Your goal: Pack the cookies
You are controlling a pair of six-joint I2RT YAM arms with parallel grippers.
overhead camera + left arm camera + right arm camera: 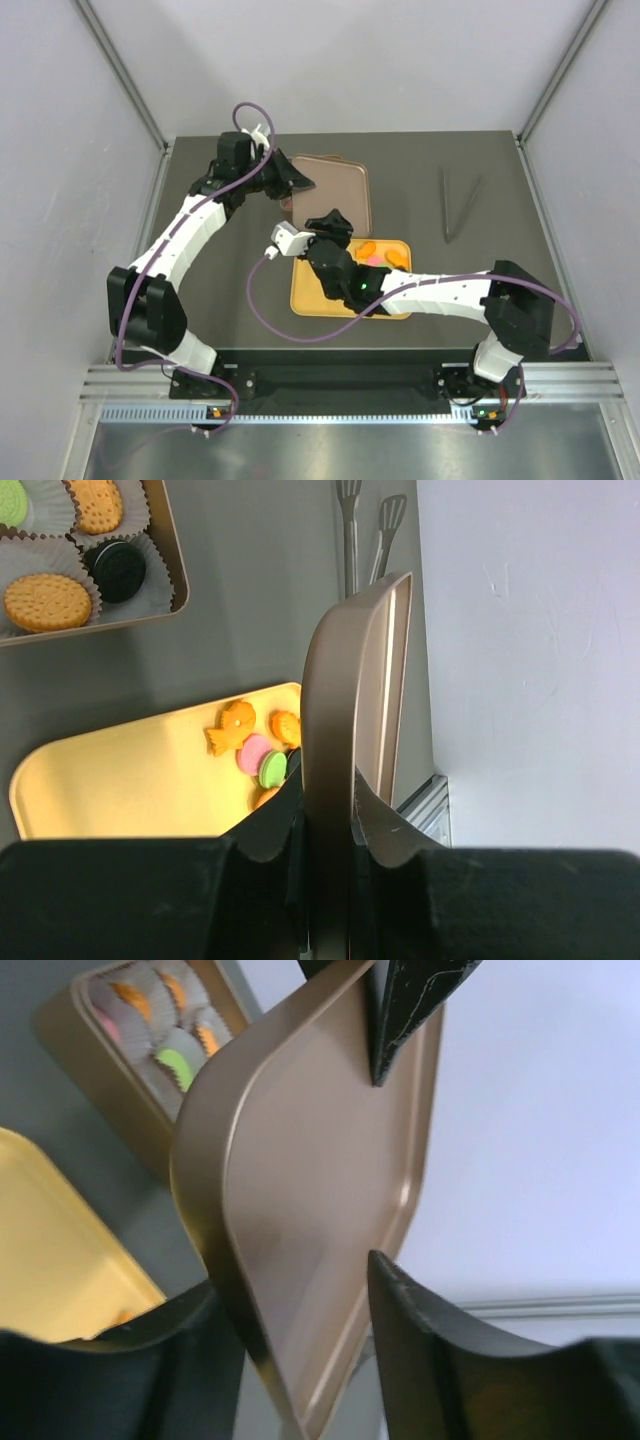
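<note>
In the top view the right arm (440, 290) covers much of the yellow tray (300, 292), so only a few cookies (368, 247) show. From the left wrist, the upright lid (330, 730) hides more cookies and the lower ends of the tongs (350, 540). The picture's corner cuts off the box (172, 550). Whether the right pincer (290, 1275) presses the lid is unclear.

Gold lid up in the air, 1 tin below it, tongs off to the side!

Here in front of me the gold lid (320, 1190) hangs tilted above the grey table (470, 290), edge-on in my left view. The open gold tin (175, 570) lies flat, lined with crinkled white paper cups (45, 520). The yellow tray (120, 780) lies near the tin. The 2-armed metal tongs (458, 205) rest well apart on the right.
</note>
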